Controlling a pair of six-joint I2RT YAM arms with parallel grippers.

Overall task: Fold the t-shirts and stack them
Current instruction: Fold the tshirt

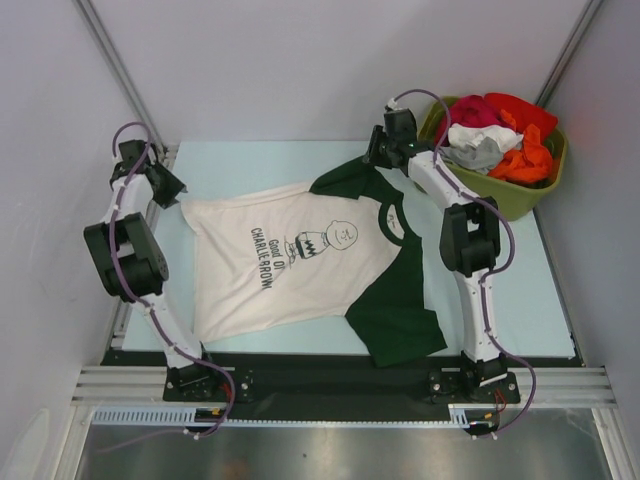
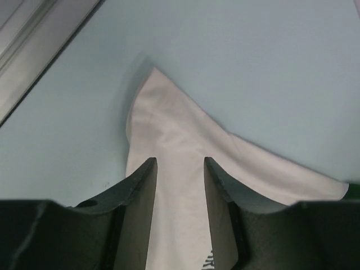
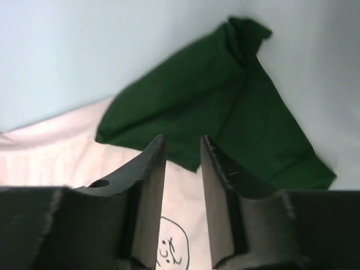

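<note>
One t-shirt (image 1: 270,270) lies spread flat on the pale blue table, cream-white with black lettering and a cartoon face, and dark green sleeves (image 1: 395,310). My left gripper (image 1: 172,188) hovers at its far left hem corner. In the left wrist view that cream corner (image 2: 169,118) runs under the left gripper (image 2: 180,162), whose jaws stand apart with nothing pinched. My right gripper (image 1: 378,152) sits over the far green sleeve (image 1: 345,180). The right wrist view shows this sleeve (image 3: 225,107) crumpled ahead of the right gripper (image 3: 183,139), jaws apart, with cream cloth beneath.
An olive-green plastic tub (image 1: 515,200) stands at the back right, heaped with red, orange and grey garments (image 1: 495,135). A metal frame rail (image 2: 34,50) runs along the table's left edge, close to the left gripper. White walls enclose the table.
</note>
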